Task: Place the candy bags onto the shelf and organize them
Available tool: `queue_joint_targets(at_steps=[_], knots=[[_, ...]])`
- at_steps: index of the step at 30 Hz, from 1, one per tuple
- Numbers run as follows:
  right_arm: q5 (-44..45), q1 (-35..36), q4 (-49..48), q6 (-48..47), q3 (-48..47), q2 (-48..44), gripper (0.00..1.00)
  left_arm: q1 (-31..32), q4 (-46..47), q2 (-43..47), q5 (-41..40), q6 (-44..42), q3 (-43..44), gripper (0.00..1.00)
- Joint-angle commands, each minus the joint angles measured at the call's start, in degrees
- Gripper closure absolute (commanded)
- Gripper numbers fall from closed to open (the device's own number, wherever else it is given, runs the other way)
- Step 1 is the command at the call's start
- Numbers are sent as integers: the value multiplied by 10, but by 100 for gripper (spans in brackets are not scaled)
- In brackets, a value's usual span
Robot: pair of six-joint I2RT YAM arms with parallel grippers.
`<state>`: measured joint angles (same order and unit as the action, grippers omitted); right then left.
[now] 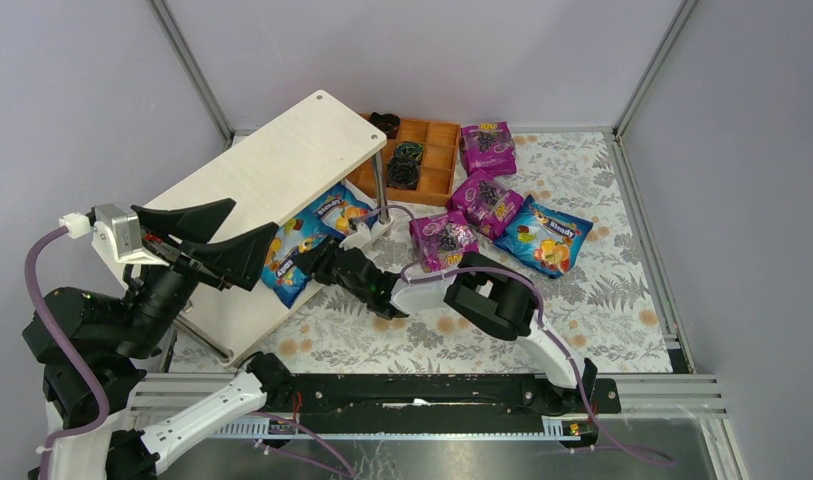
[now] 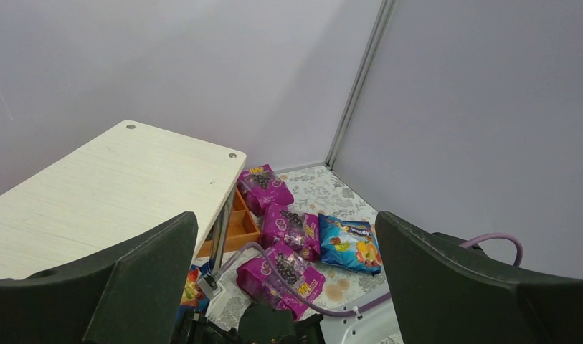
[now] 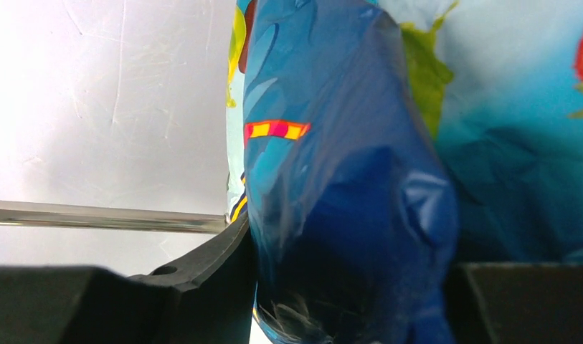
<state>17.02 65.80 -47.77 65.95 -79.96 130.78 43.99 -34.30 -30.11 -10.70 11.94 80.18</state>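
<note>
The glossy blue pillow packet printed with fruit candies sits at the open side of the pale two-tier wooden shelf, seemingly on its lower board, next to a second blue packet. The right gripper has its jaws clamped on the packet's crinkly film, probably to slide it under the top board. The left gripper hangs above the shelf, jaws wide apart and empty. Magenta-purple grape packets and another blue one lie on the flower-patterned worktop.
</note>
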Motion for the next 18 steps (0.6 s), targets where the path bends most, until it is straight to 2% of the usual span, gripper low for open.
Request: queue_joint_targets(at_steps=[1, 5, 11, 18], knots=[[11, 8, 41, -45, -48, -32, 58, 1, 15, -12, 7, 4, -2, 1], [28, 21, 65, -78, -76, -35, 64, 1, 16, -12, 4, 4, -2, 1], [50, 29, 69, -46, -53, -23, 74, 1, 16, -12, 1, 6, -4, 1], [105, 40, 95, -32, -40, -23, 75, 1, 20, -19, 10, 12, -10, 1]])
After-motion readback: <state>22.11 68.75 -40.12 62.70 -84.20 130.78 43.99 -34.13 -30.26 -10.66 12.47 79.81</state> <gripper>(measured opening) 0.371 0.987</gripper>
